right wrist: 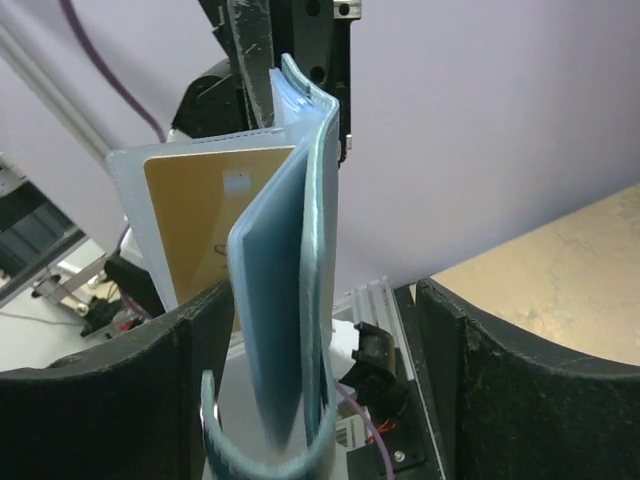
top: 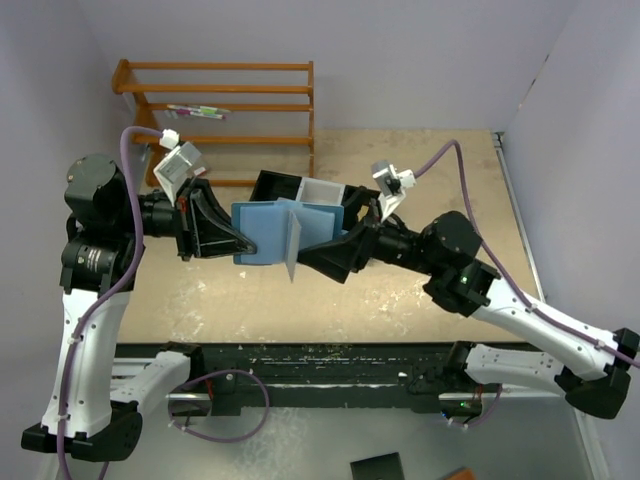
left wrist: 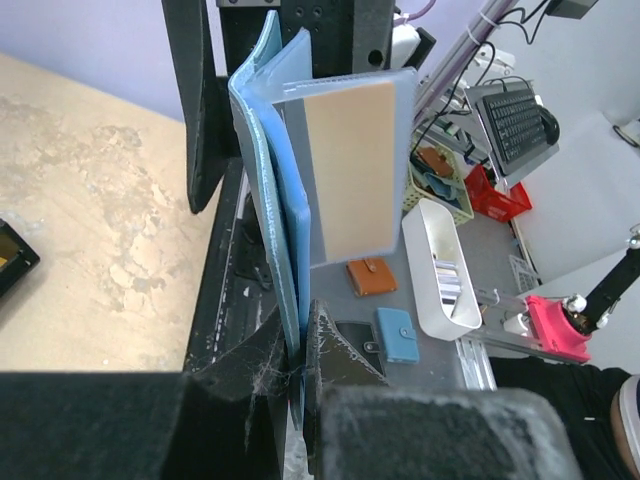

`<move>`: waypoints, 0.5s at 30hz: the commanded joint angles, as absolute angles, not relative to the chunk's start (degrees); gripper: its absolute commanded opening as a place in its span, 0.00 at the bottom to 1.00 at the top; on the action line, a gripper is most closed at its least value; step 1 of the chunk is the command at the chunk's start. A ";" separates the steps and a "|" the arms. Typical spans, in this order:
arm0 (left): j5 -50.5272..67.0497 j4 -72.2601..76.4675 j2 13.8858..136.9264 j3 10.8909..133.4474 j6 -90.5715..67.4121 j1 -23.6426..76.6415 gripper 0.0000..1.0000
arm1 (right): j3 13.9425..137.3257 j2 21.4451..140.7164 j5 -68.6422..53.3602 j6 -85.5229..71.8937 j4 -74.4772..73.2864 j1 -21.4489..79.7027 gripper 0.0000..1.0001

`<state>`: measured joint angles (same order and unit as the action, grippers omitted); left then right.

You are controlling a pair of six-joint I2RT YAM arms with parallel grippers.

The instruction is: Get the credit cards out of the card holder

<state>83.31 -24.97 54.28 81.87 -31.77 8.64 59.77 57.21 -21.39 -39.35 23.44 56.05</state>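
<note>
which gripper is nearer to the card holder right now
Left. The left gripper is clamped shut on one edge of the card holder, in contact. The right gripper is at the opposite edge, jaws open on either side of it, not gripping.

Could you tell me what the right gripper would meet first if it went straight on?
Most likely the card holder: the right gripper straddles it, fingers open, and the left gripper clamps its far edge.
</note>
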 commanded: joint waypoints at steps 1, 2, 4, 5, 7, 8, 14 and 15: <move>81.64 -29.11 54.40 83.64 -25.24 8.53 0.00 | 64.47 59.93 -9.21 -35.73 18.57 60.51 0.78; 81.65 -29.51 54.28 83.45 -24.67 8.53 0.00 | 65.50 60.86 -7.61 -35.16 17.42 61.33 0.79; 81.83 -31.14 54.32 83.45 -23.14 8.53 0.00 | 67.17 62.30 -3.62 -34.09 15.50 63.25 0.80; 81.97 -31.75 54.26 83.44 -22.58 8.53 0.00 | 67.62 62.76 -2.32 -33.65 15.28 64.02 0.79; 82.04 -32.36 54.01 83.41 -22.06 8.53 0.00 | 68.20 63.37 -0.03 -33.05 15.53 65.47 0.76; 81.97 -32.41 53.83 83.41 -21.81 8.53 0.00 | 68.38 63.51 0.94 -32.74 15.54 66.08 0.73; 82.47 -33.97 53.52 83.41 -20.29 8.53 0.00 | 69.00 62.00 3.37 -30.68 14.35 67.76 0.42; 82.59 -34.23 53.52 83.39 -19.96 8.53 0.00 | 68.92 61.42 3.34 -30.37 13.88 67.76 0.40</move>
